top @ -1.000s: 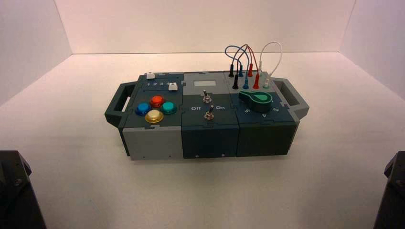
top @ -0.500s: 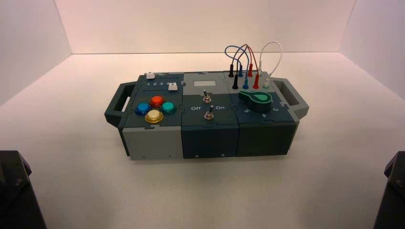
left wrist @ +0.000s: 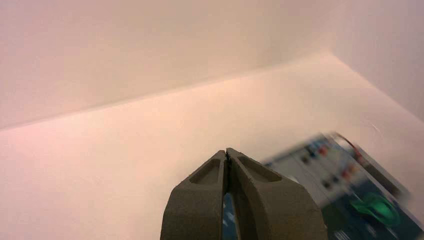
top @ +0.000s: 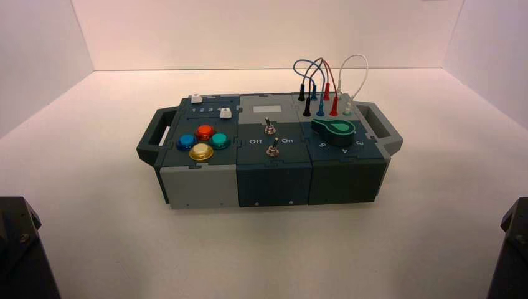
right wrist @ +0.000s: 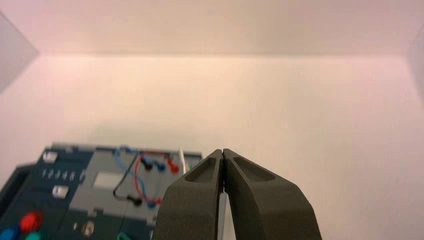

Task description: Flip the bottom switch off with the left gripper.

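Bottom switch [top: 273,148], well apart from left jaws [left wrist: 226,150]

Bright, pinkish light; box [left wrist: 345,192] blurry in L wrist view.

My views: high, from above and behind the arms, facing down across the whole box [top: 274,143]; left wrist, nearer, past its gripper [left wrist: 226,152] over the box's knob-and-wire portion; right wrist, likewise near, past its gripper [right wrist: 223,152], wires shared by all.

Left wrist view: box [left wrist: 332,197] blurred, part hidden behind fingers [left wrist: 197,200] | right wrist view: box [right wrist: 107,192] cut off
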